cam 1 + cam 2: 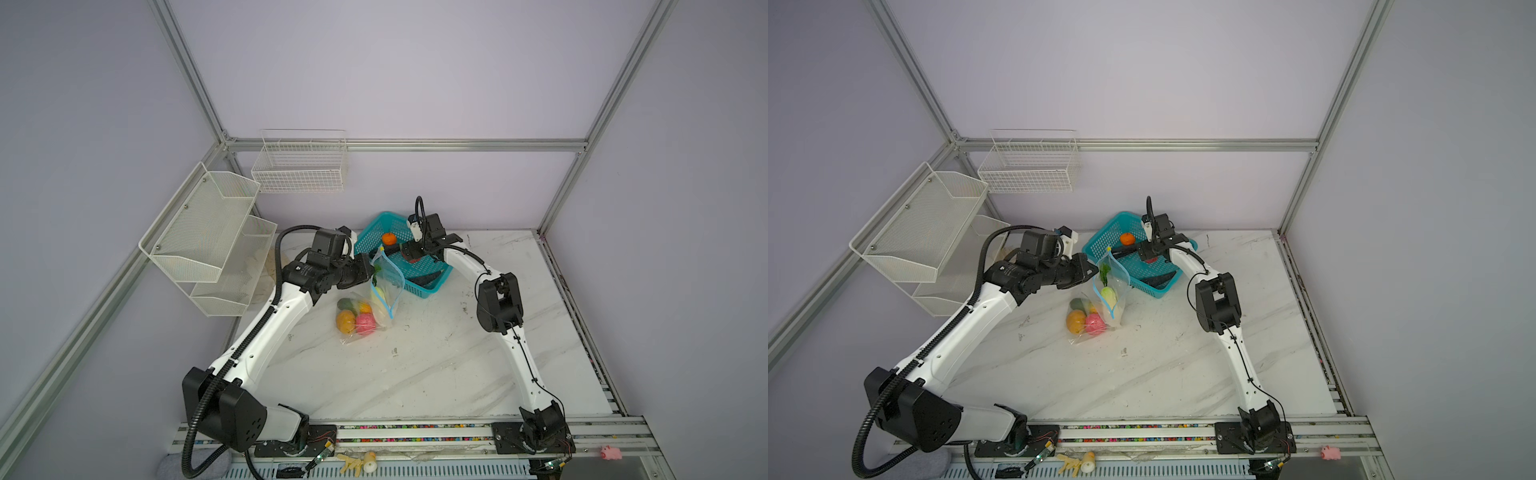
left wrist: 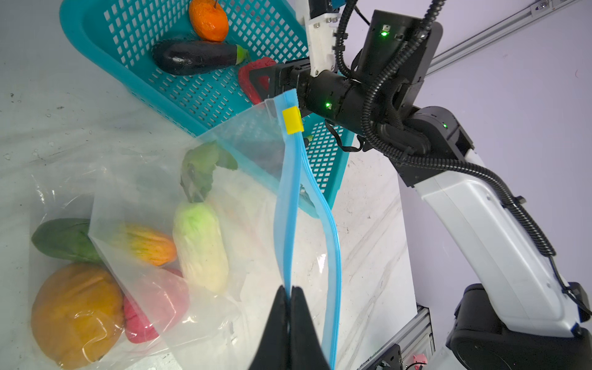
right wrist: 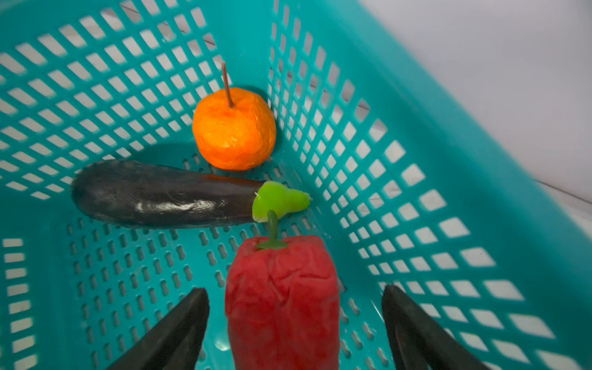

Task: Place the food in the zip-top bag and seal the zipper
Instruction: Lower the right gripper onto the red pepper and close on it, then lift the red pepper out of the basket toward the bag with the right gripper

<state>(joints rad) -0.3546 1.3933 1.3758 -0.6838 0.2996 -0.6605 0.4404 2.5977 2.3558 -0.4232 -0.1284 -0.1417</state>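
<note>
The zip-top bag (image 1: 387,309) is lying near the middle of the surface (image 1: 415,374), its body sagging toward 7 o'clock. Inside it, food is resting: a round orange-yellow piece (image 2: 75,314), a pink piece (image 2: 153,307), a pale cabbage (image 2: 200,243), a green piece (image 2: 64,238) and a yellow-orange piece (image 2: 147,243). The zipper (image 2: 288,205) is standing raised along the bag's 1 o'clock edge, its two lips gaping apart. Its yellow slider (image 2: 292,120) is sitting at the far end, just beside the rim of the teal basket (image 3: 416,160).

The left hand (image 2: 290,296) is reaching in from 10 o'clock, pressed together and pinching one lip of the zipper. The other lip is hanging free.

The basket is sitting at 1 o'clock of the bag, close to the back wall. In it, an orange (image 3: 235,129), an eggplant (image 3: 160,195) and a red pepper (image 3: 282,294) are lying. The right hand (image 3: 295,290) is hanging inside the basket, spread wide, with the pepper between its fingers and a gap showing on either side.

From 3 through 6 o'clock of the bag, the surface is lying bare.
</note>
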